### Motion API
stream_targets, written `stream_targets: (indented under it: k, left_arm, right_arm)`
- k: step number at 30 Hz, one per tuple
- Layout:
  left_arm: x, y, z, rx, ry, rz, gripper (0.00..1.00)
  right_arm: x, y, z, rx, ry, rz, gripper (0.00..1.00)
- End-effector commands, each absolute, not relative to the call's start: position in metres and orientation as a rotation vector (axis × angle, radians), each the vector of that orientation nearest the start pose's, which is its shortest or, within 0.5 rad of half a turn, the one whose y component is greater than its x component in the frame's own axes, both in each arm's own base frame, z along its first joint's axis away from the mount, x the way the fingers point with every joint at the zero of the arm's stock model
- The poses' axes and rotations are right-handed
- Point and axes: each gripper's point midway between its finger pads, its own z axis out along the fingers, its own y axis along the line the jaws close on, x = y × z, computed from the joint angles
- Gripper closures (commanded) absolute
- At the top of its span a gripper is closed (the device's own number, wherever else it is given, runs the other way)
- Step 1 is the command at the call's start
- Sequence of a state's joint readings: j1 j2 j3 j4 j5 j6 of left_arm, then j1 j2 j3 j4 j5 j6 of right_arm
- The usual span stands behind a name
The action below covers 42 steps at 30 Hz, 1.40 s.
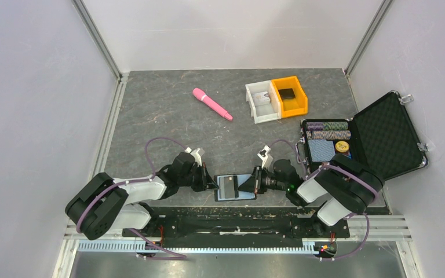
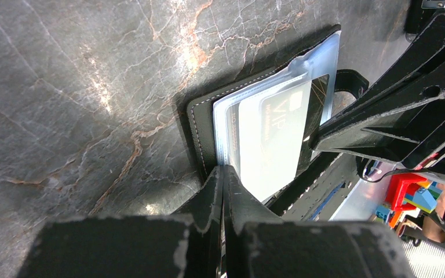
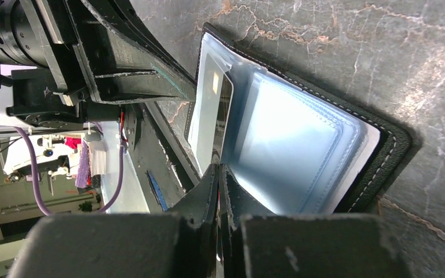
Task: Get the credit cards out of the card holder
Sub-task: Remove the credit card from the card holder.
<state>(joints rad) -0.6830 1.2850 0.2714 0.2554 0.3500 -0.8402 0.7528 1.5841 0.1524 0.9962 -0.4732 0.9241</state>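
Two grippers meet at the card holder, which lies open on the grey marbled table just beyond the arm bases and midway between them. The left gripper reaches in from the left. Its jaws are pressed together with no gap, tips at the holder's black stitched edge; I cannot tell whether they nip anything thin. The right gripper comes from the right, jaws likewise tight, tips at the lower edge of a clear sleeve leaf that stands up from the glossy bluish panels – whether the leaf is pinched is unclear. A pale card marked VIP sits in that sleeve. Farther back lie a pink stick and a white bin touching an orange bin. At the right, an open black case holds chips.
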Motion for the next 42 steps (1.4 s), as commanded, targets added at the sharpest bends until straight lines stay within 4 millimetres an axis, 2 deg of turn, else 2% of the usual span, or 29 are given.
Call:
stream_targets:
  k: [1,8,14,19,22,28,30,32,34,42]
  left_arm:
    - [0.137,-0.214,-0.024,-0.047,2.732,-0.88,0.98]
    - [0.138,-0.215,-0.02,-0.048,2.725,-0.893,0.98]
    - [0.144,-0.221,-0.004,-0.033,2.695,-0.92,0.96]
    - [0.151,-0.232,0.02,-0.028,2.652,-0.986,0.79]
    - [0.156,-0.239,0.039,-0.022,2.615,-1.028,0.6]
    - [0.165,-0.242,0.062,-0.011,2.566,-1.022,0.47]
    - [0.167,-0.243,0.063,-0.005,2.563,-1.018,0.47]
    - [0.167,-0.246,0.061,0.008,2.571,-1.038,0.51]
    - [0.166,-0.254,0.062,0.031,2.571,-1.087,0.59]
    - [0.171,-0.284,0.067,0.077,2.539,-1.197,0.78]
  right_arm:
    - [0.147,0.282,0.034,-0.188,2.273,1.439,1.0]
    - [0.151,0.265,0.033,-0.125,2.289,1.394,1.0]
    - [0.161,0.253,0.038,-0.154,2.293,1.298,1.0]
    - [0.171,0.246,0.049,-0.18,2.268,1.261,1.0]
    - [0.173,0.248,0.057,-0.214,2.258,1.273,1.0]
    - [0.169,0.253,0.067,-0.269,2.235,1.321,1.0]
    - [0.17,0.254,0.066,-0.329,2.233,1.303,1.0]
    - [0.175,0.254,0.064,-0.348,2.249,1.264,0.84]
    - [0.181,0.254,0.064,-0.358,2.258,1.233,0.76]
    - [0.191,0.259,0.054,-0.379,2.299,1.199,0.69]
